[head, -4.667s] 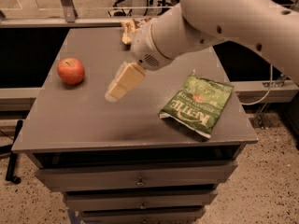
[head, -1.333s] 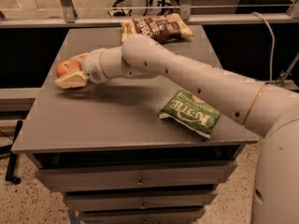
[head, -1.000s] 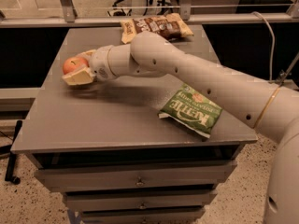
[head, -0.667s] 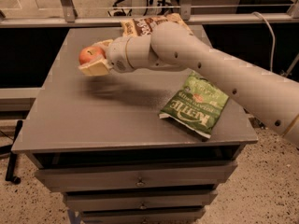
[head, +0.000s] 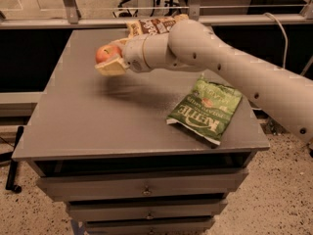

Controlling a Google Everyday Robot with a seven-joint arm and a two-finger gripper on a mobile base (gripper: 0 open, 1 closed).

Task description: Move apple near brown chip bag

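Note:
My gripper (head: 109, 58) is shut on the red-orange apple (head: 106, 53) and holds it above the table, over its far left part. The cream fingers (head: 112, 68) clasp the apple from below and behind. The brown chip bag (head: 152, 26), dark brown with cream ends and white lettering, lies flat at the table's far edge, just right of and behind the apple. My arm hides the bag's near right part.
A green Kettle chip bag (head: 206, 108) lies on the right side of the grey table (head: 83, 126). My white arm (head: 234, 72) crosses above the table from the right. Drawers sit under the tabletop. A metal rail runs behind the table.
The gripper closed on the apple at the table's left side, lifted it, and carried it right and toward the far edge, closer to the brown chip bag.

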